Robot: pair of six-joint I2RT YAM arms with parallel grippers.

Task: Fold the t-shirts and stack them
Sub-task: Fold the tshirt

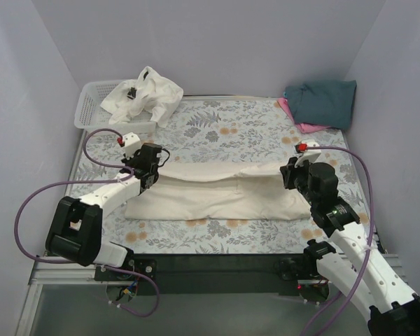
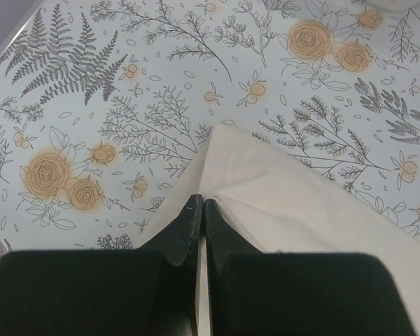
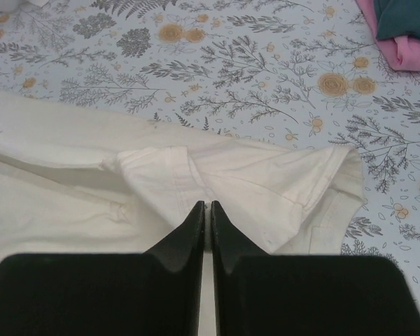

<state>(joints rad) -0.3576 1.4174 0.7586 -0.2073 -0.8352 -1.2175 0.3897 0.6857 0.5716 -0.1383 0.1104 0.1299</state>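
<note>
A cream t-shirt (image 1: 217, 196) lies as a long folded band across the middle of the flowered table. My left gripper (image 1: 148, 175) is shut on the shirt's upper left corner (image 2: 227, 161), with cloth pinched between the jaws. My right gripper (image 1: 292, 175) is shut on a fold of the same shirt (image 3: 196, 178) near its right end, by the sleeve. A folded dark teal t-shirt (image 1: 322, 101) lies on a pink one (image 1: 304, 126) at the back right. A white t-shirt (image 1: 143, 94) with a black neck label hangs crumpled over the basket.
A white lattice basket (image 1: 91, 105) stands at the back left corner. Grey walls close in the table on three sides. The flowered cloth (image 1: 224, 129) lies bare between the shirt and the back. Purple cables loop beside both arms.
</note>
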